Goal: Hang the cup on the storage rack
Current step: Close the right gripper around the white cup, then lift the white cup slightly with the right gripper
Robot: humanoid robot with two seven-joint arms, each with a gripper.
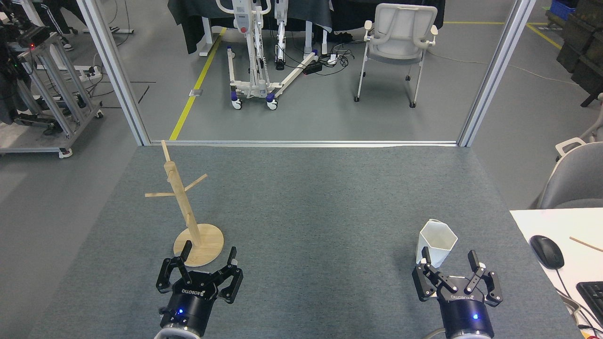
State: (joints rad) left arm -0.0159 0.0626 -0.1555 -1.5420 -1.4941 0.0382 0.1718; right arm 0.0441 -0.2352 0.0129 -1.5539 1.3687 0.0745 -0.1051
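The white cup (437, 241) with a faceted rim stands upright on the grey table at the right. Just in front of it my right gripper (450, 259) is open, its left finger close to the cup's near side and nothing held. The wooden storage rack (184, 207) stands at the left on a round disc base, its slim post leaning up and away with thin pegs pointing outward. My left gripper (209, 253) is open right in front of the rack's base, empty.
A white desk (532, 226) with a black mouse (547, 251) and a keyboard (592, 296) adjoins the table's right edge. A grey chair (572, 179) sits behind it. Metal frame posts stand at the table's far corners.
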